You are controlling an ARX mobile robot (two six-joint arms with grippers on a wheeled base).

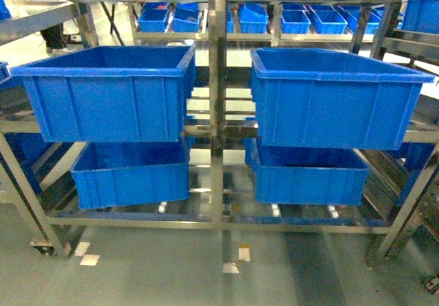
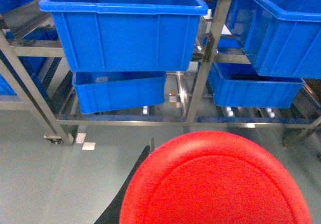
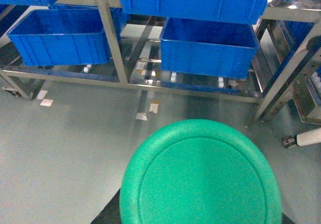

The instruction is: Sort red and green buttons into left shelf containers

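Note:
A large round red button (image 2: 215, 184) fills the lower part of the left wrist view, hanging above the floor. My left gripper (image 2: 215, 209) is shut on it, with only one dark finger (image 2: 131, 184) showing past its left edge. In the right wrist view a round green button (image 3: 200, 176) sits the same way in my right gripper (image 3: 200, 211), hiding the jaws. The left shelf containers are two blue bins, an upper one (image 1: 110, 90) and a lower one (image 1: 130, 175), some way ahead of both grippers. Neither gripper shows in the head view.
A steel rack post (image 1: 217, 100) divides the left bins from two blue bins on the right (image 1: 336, 97) (image 1: 312, 175). Smaller blue bins (image 1: 295, 19) line the shelf behind. White tape marks (image 1: 89, 259) lie on the grey floor in front of the rack.

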